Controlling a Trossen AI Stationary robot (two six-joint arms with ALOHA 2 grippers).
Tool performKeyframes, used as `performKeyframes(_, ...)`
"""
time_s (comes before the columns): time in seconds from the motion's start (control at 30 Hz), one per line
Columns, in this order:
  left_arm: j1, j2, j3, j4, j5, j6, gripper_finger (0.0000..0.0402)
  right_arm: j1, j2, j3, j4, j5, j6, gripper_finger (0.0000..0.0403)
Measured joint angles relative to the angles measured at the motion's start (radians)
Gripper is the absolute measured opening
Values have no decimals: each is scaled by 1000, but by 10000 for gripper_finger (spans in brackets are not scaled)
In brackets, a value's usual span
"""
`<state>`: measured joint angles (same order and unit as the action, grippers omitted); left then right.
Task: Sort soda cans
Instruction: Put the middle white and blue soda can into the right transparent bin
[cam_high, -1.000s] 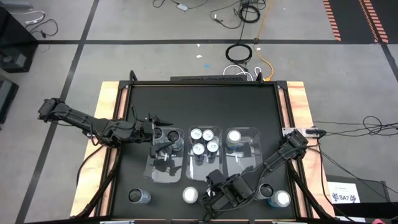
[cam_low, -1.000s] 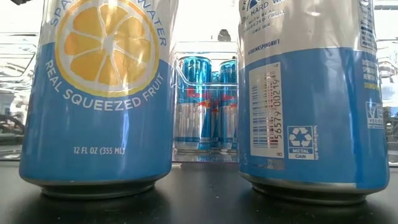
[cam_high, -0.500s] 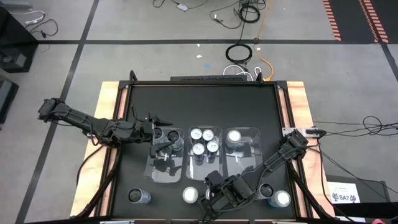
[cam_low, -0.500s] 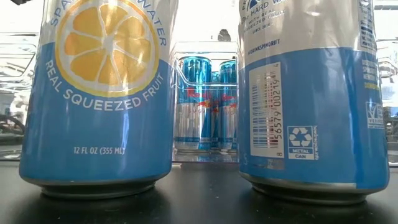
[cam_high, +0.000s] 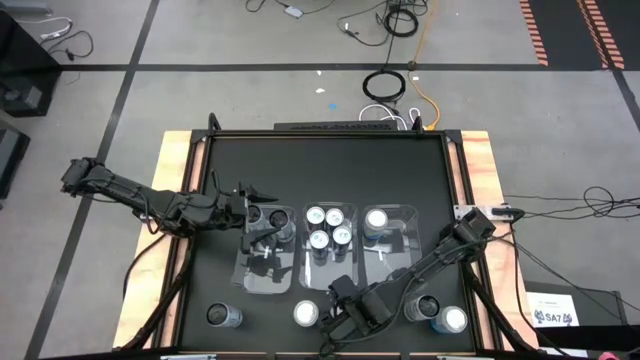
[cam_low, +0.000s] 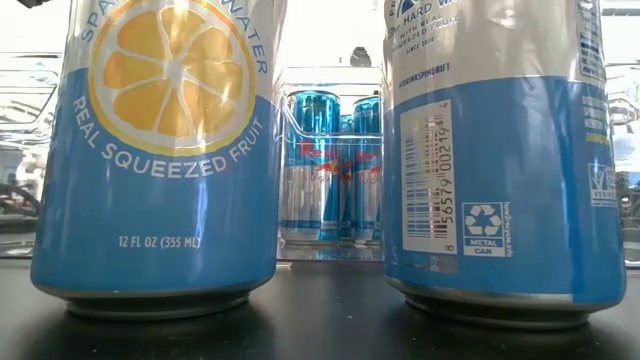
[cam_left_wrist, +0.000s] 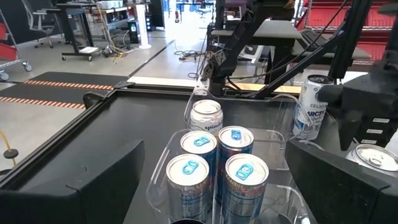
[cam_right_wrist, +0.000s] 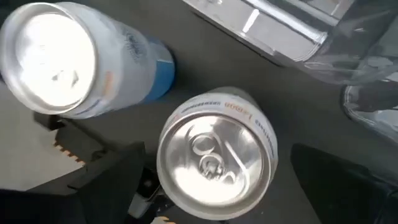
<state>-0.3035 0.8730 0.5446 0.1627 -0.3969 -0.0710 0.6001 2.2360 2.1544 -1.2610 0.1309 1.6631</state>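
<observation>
My right gripper (cam_right_wrist: 217, 177) points down near the table's front edge (cam_high: 337, 312), open. Its fingers stand on either side of a silver-white soda can (cam_right_wrist: 214, 163) without touching it. A blue-and-white can (cam_right_wrist: 59, 59) stands next to it (cam_high: 306, 314). My left gripper (cam_high: 262, 193) waits open over the left clear bin (cam_high: 262, 265), which holds dark cans (cam_high: 280, 216). The middle bin (cam_high: 328, 272) holds several blue cans (cam_left_wrist: 214, 171). In the right bin (cam_high: 392, 255) stands one can (cam_high: 377, 221).
More cans stand on their bases on the black table: one at the front left (cam_high: 222, 316) and two at the front right (cam_high: 452, 320). The low view shows two blue cans (cam_low: 155, 150) close up, with the middle bin's cans (cam_low: 330, 165) behind them.
My right gripper has moved a little lower, over the silver-white can by the front edge. The cans and bins have stayed where they were.
</observation>
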Motion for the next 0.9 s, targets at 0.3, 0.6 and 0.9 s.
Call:
performKeyframes(0.3, 0, 0, 0, 0, 0, 0, 397, -4, 64, 0, 9, -7, -1, 393)
performKeyframes(0.6, 0, 0, 0, -1, 0, 0, 397, -4, 71, 0, 15, -10, -2, 337)
performKeyframes(0.9, 0, 0, 0, -1, 0, 0, 397, -4, 70, 1, 32, -39, -5, 284)
